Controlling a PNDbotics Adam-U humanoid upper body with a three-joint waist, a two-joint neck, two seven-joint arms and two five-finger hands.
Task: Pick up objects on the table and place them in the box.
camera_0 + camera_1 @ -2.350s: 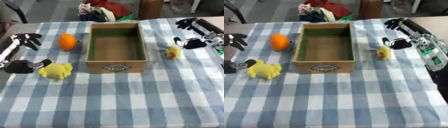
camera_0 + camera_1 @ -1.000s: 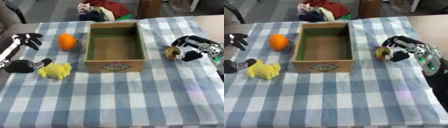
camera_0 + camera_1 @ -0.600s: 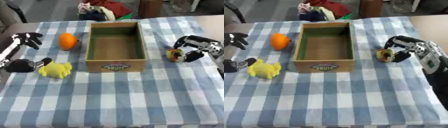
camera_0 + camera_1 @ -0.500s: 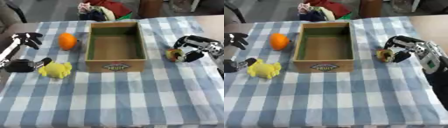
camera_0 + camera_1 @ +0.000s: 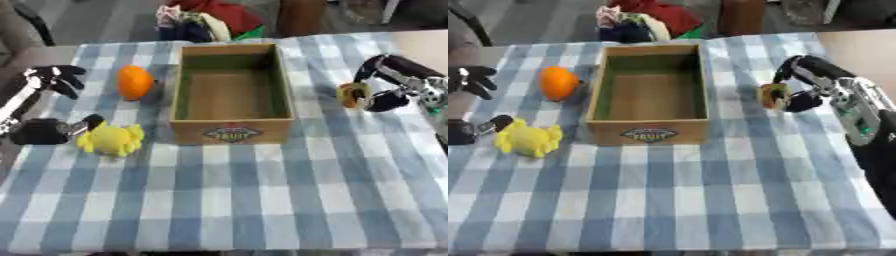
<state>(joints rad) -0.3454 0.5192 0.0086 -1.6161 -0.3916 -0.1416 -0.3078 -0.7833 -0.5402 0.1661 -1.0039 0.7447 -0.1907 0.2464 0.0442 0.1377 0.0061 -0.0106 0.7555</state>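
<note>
An open brown box [image 5: 232, 131] stands at the middle of the checked table and holds nothing. To its right, my right hand [image 5: 390, 85] is curled round a small yellow object [image 5: 353, 94], which stays level with the box's right wall. On the box's left lie an orange [image 5: 135, 82] and, nearer me, a yellow soft toy [image 5: 111, 139]. My left hand [image 5: 54, 78] rests open at the left edge, fingers up, apart from the orange.
A dark finger of my left hand shows against the yellow toy's left side. A heap of coloured cloth [image 5: 201, 20] sits beyond the table's far edge. The blue-and-white cloth [image 5: 262, 200] covers nearly all of the table.
My right hand came down from the far right corner, closed round the small yellow object and has since raised it slightly. The left hand and other things stayed put.
</note>
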